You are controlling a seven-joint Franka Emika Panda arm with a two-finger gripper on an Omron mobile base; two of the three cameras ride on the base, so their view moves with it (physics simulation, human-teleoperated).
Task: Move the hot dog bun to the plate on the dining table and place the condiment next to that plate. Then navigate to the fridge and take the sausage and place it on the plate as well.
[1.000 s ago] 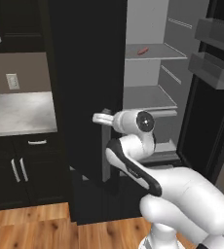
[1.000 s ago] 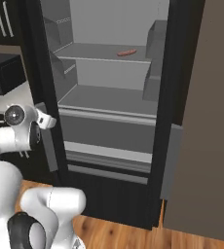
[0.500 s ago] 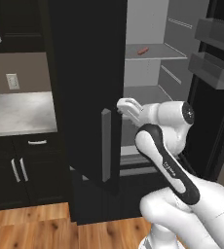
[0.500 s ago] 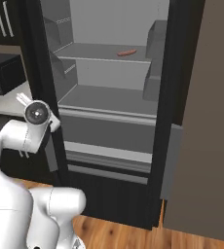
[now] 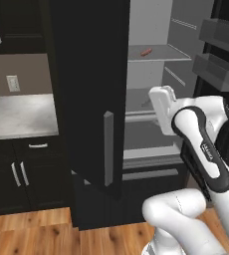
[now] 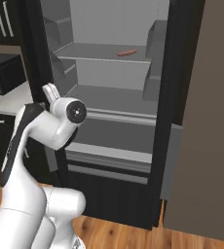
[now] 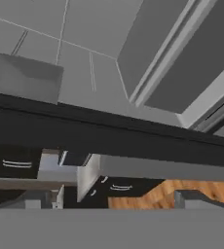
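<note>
The black fridge (image 5: 86, 74) stands open, its light grey shelves showing. The slim reddish sausage (image 5: 145, 52) lies on the upper shelf (image 6: 127, 52), near the shelf's middle. My white hand (image 5: 161, 104) is raised in front of the fridge's lower shelves, well below the sausage and apart from it. It also appears at the left edge of the fridge opening (image 6: 50, 92). In the hand view my gripper (image 7: 115, 198) is open, its tips wide apart with nothing between them. The hot dog bun, plate, condiment and dining table are out of view.
The left fridge door with its grey handle (image 5: 108, 148) swings out toward me. The right door carries grey bins (image 5: 220, 69). A marble counter (image 5: 17, 114) over black cabinets lies to the left, with a dark appliance (image 6: 2, 73) on it. Wooden floor runs below.
The arm has swung from beside the left door's handle rightward and up into the fridge opening. The jaws stayed wide apart. The sausage has not moved.
</note>
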